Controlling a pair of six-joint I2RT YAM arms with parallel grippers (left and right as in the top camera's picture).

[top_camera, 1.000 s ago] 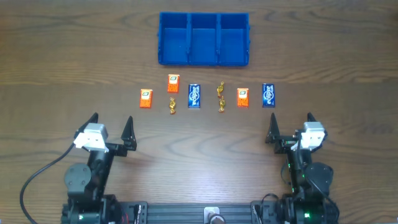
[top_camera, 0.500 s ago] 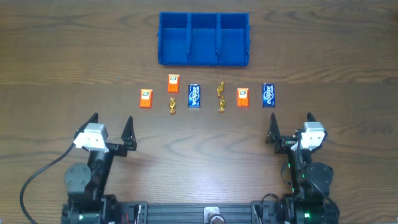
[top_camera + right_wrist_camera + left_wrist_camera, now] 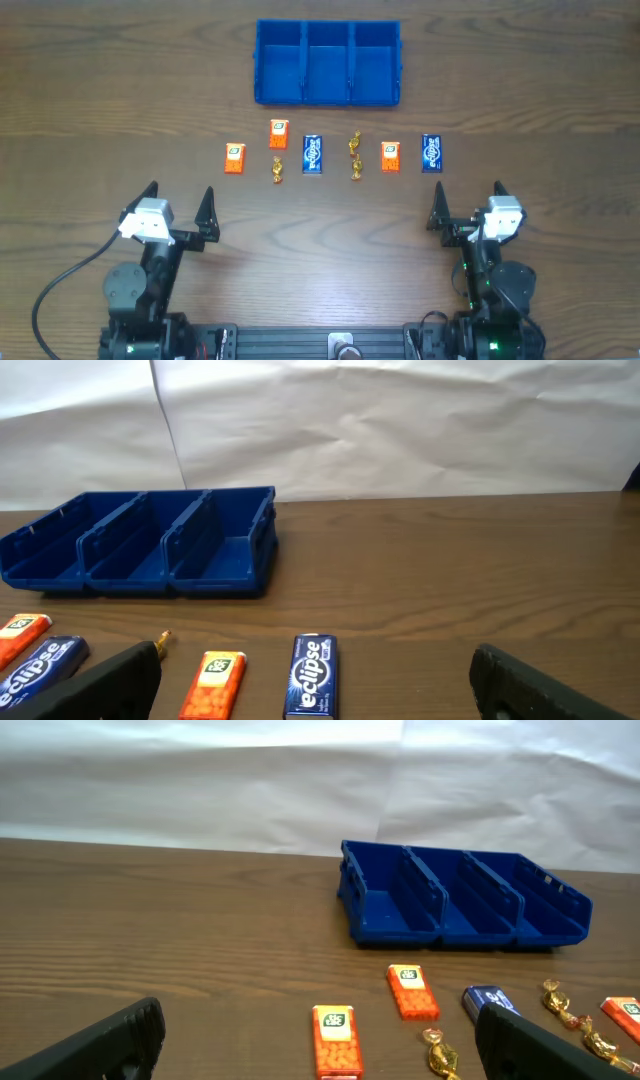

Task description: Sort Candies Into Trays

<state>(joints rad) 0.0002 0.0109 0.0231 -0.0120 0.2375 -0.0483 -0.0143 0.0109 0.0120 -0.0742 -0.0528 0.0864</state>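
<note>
Both arms are raised at the near edge of the table (image 3: 90, 120), and neither holds anything. The left gripper (image 3: 178, 207) has its fingers (image 3: 115, 1042) spread wide with only bare wood between them. The right gripper (image 3: 467, 207) has its fingers (image 3: 112, 682) spread just as wide, touching nothing.

The candies lie in a loose row beyond the fingertips, between the grippers and the blue tray (image 3: 328, 98), apart from both. From the left arm's side there is an orange box (image 3: 234, 158), then a second orange box (image 3: 279, 133) a little nearer the tray, with a gold-wrapped sweet (image 3: 278, 170) just on the arms' side of it. Next comes a blue pack (image 3: 314, 153), then two more gold sweets (image 3: 355, 157) one behind the other, a third orange box (image 3: 390, 156) and a second blue pack (image 3: 432, 152). The row's ends lie roughly ahead of each gripper.

In the left wrist view one finger covers part of the blue pack, and the third orange box is cut off at the frame's edge. In the right wrist view a finger hides most of one gold sweet, and the orange box farthest from that arm is cut by the edge.
</note>
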